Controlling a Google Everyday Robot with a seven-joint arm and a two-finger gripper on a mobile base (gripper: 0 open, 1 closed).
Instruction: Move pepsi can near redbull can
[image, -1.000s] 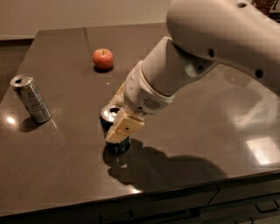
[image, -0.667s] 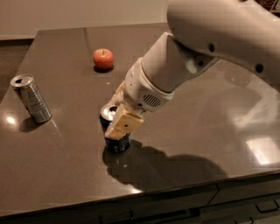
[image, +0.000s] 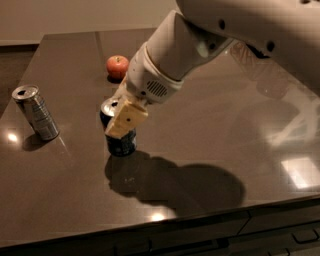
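Note:
The pepsi can (image: 121, 142) is dark blue with a silver top and is held upright just above the table, left of its middle. My gripper (image: 118, 129) comes down from the upper right and is shut on it. One cream-coloured finger (image: 126, 119) lies across the can's front; the other is hidden behind it. The redbull can (image: 36, 113), slim and silver-grey, stands tilted near the left edge, well to the left of the pepsi can.
A red apple (image: 117, 67) sits behind the pepsi can towards the back. The dark glossy table (image: 210, 150) ends at a front edge close below the arm's shadow. The big white arm (image: 210, 45) fills the upper right.
My gripper and the pepsi can have moved together a little to the left and towards the back, nearer the redbull can. The redbull can and apple have not moved.

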